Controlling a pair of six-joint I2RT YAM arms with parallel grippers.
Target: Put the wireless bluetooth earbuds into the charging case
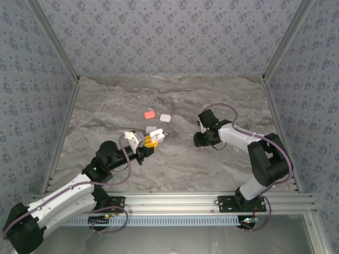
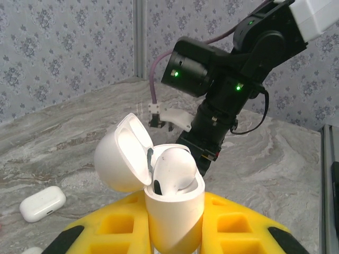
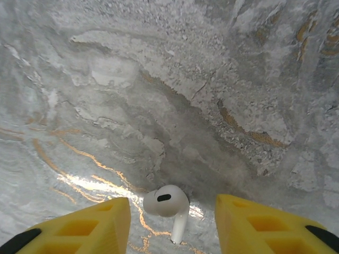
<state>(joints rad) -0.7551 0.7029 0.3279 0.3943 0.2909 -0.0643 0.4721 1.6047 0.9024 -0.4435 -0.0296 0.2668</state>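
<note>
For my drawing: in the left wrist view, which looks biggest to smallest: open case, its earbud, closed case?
1. open charging case, though it's nearest the camera
2. earbud and closed case look alike; unranked

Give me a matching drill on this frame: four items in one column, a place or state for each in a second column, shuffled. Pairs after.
Items
1. open white case
2. loose earbud
3. red case
4. seated earbud

Places or states
A. on the table, beside a closed white case
B. lying between the right tool's open fingers, not gripped
C. held by the shut left tool, lid up
D. inside the open case

Pairs: 1-C, 2-B, 3-A, 4-D
</note>
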